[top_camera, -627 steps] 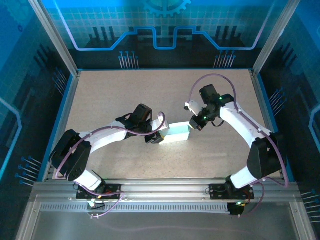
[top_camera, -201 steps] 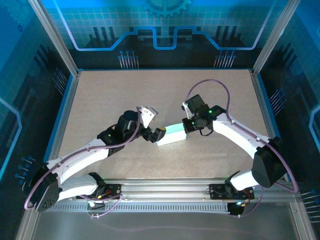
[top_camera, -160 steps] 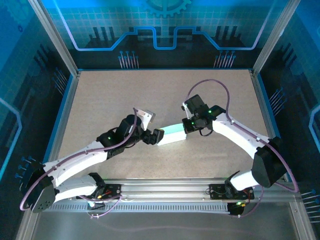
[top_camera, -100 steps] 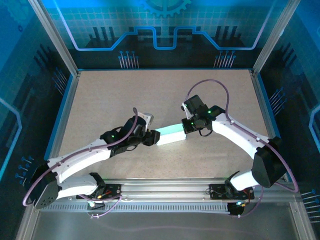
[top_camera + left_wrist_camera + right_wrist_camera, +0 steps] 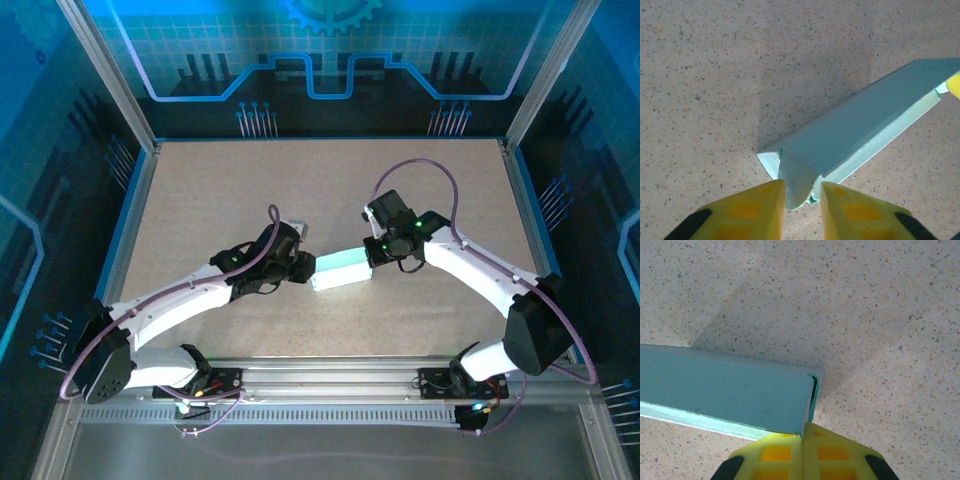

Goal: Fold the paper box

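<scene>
The paper box (image 5: 341, 270) is a slim pale-blue box held a little above the table, its long axis running left to right. My right gripper (image 5: 373, 257) is shut on the thin card at its right end; in the right wrist view the fingers (image 5: 803, 434) press together at the near corner of the box (image 5: 725, 390). My left gripper (image 5: 305, 268) is at the box's left end, open by a narrow gap. In the left wrist view a curved end flap (image 5: 797, 176) of the box (image 5: 865, 120) lies between its fingers (image 5: 802, 189), against the left one.
The speckled beige table (image 5: 220, 200) spreads all round the box. Metal frame posts and blue walls (image 5: 130, 200) close in the sides and back. A yellow fingertip of the right gripper (image 5: 955, 85) shows at the far end of the box in the left wrist view.
My left arm has drawn back a little to the left and up, and turned its wrist toward the box's left end, bringing its fingers around the end flap. The right gripper has stayed shut on the right end.
</scene>
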